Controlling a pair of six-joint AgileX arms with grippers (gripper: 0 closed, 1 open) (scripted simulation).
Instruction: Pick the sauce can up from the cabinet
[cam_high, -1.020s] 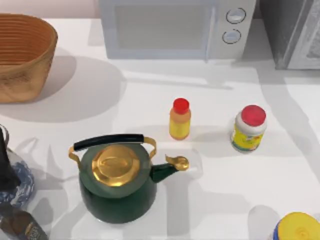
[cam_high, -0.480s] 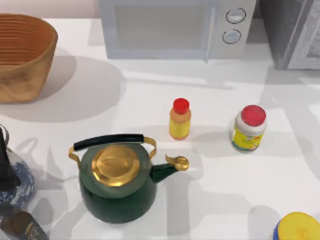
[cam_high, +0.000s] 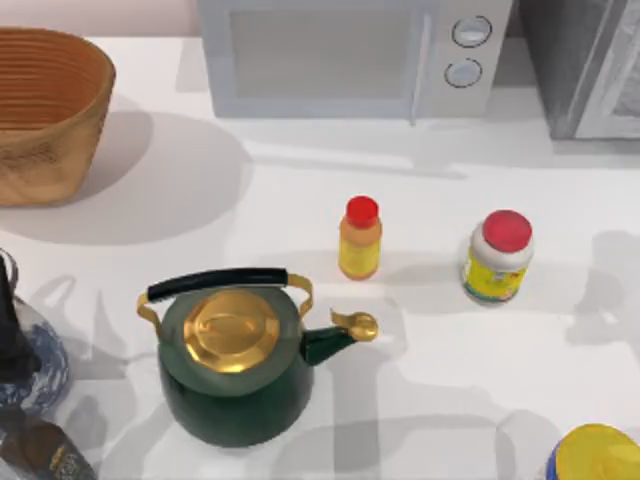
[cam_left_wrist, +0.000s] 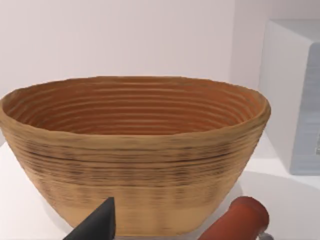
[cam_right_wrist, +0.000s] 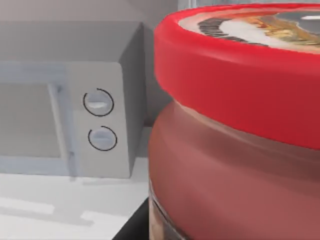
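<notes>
Right gripper fingers are hard to make out; whether they clamp the sauce can I cannot tell, though the can looms right up against the right wrist camera, red rim uppermost, with the microwave behind it. From above, the cabinet stands at the table's far right, beside the microwave. Nearer sit a red-capped jar, a slim yellow bottle and a green kettle. The basket holds nothing visible.

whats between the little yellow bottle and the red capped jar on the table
Nothing: in the top view the stretch of white table between the yellow bottle and the red-capped jar is bare, crossed only by soft shadow.
</notes>
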